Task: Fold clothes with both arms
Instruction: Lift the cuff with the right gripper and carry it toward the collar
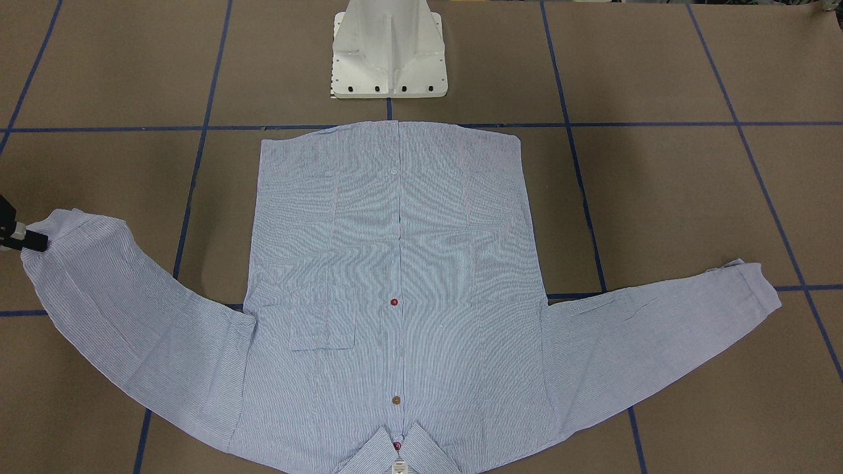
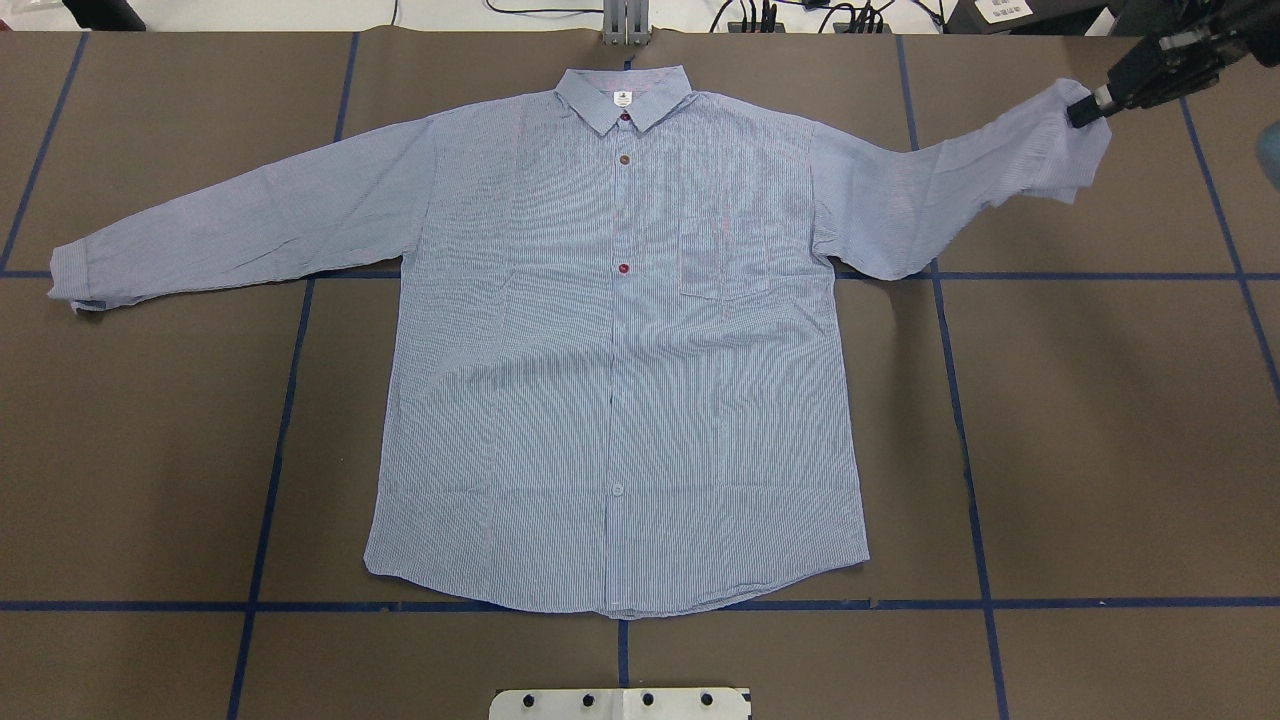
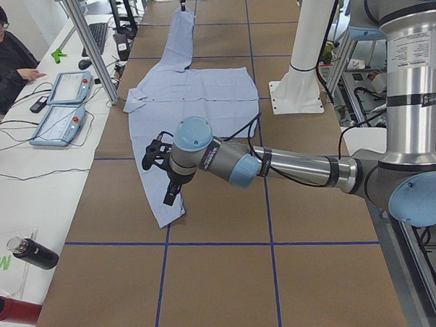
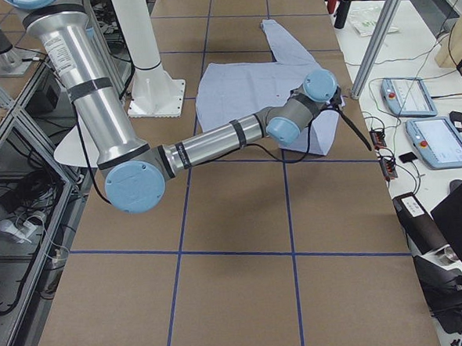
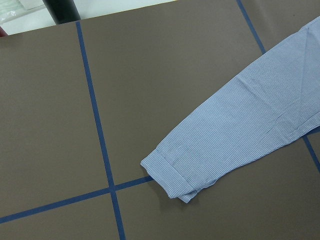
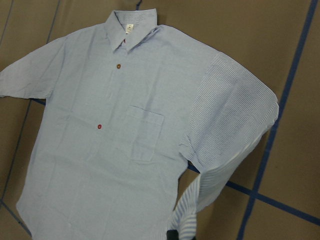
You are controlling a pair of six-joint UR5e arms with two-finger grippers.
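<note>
The clothes are one light blue striped shirt [image 2: 610, 350], lying front up and flat on the brown table, collar away from the robot. My right gripper [image 2: 1082, 108] is shut on the cuff of the sleeve on its side and holds that cuff lifted off the table; it also shows at the front-facing view's left edge [image 1: 36, 242]. The other sleeve lies flat, its cuff [image 5: 170, 175] beside a blue tape crossing. My left gripper [image 3: 169, 194] hovers above that sleeve and appears only in the exterior left view, and it is open.
The white pedestal base [image 1: 388, 52] stands just behind the shirt's hem. Blue tape lines [image 2: 960, 420] grid the table. A person [image 3: 3, 57] sits at a side desk with teach pendants [image 3: 60, 105], and bottles [image 3: 34, 252] stand there.
</note>
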